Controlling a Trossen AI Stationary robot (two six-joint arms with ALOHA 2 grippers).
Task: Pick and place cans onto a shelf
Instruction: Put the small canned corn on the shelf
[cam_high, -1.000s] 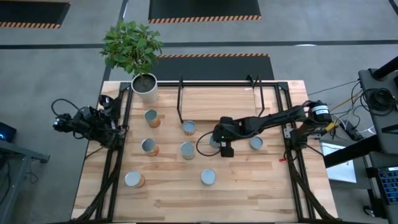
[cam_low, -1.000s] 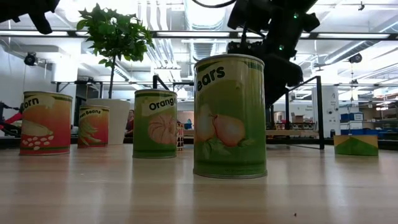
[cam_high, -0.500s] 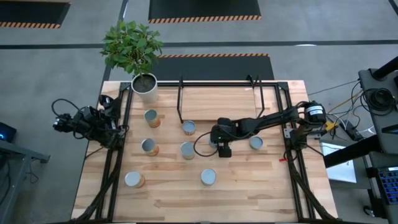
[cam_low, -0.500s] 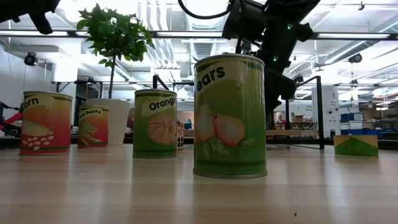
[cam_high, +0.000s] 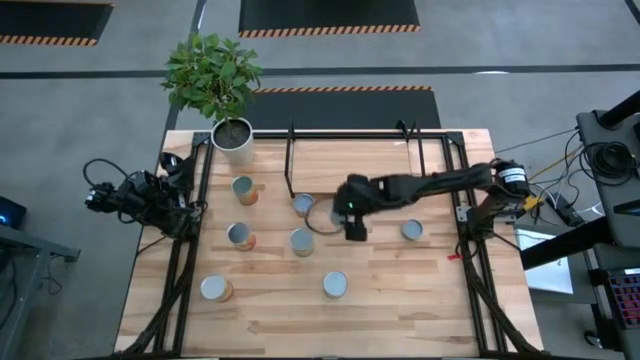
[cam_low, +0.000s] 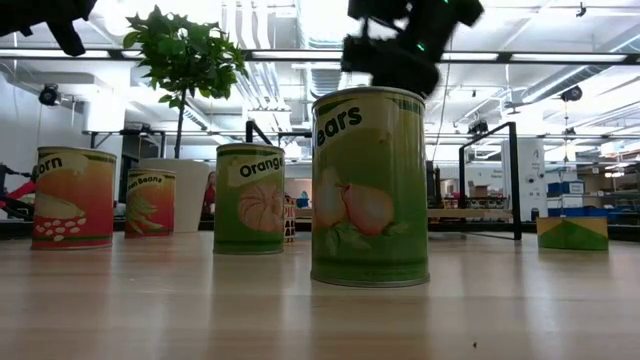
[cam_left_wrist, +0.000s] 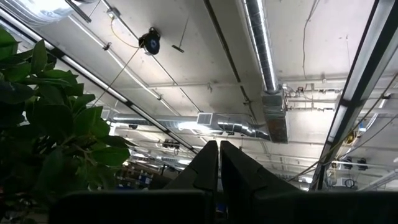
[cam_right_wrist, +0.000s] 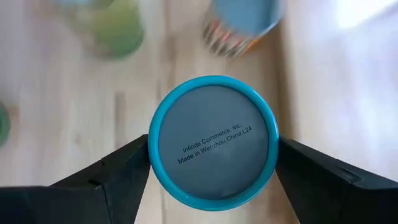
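Note:
My right gripper is shut on one can, whose blue-rimmed grey top fills the right wrist view. In the high view the gripper hangs over the table's middle, just in front of the shelf, and hides this can. Several other cans stand upright on their bases on the table, among them one beside the gripper, one nearer and one to its right. My left gripper is shut and empty at the table's left edge, pointing up at the ceiling. My right gripper pinches the can between its two fingers, which sit on opposite sides of its wall just below the top rim. The fingers come from above, pointing down. The can stays upright and is lifted clear of the table.
A white pot with a green plant stands at the far left corner. Black frame rods run along both sides of the table. Two cans stand near the front edge. In the low view a green pears can stands close.
My right gripper has risen with the can, lifting it clear of the table. It has carried it a little toward the far edge, closer to the shelf.

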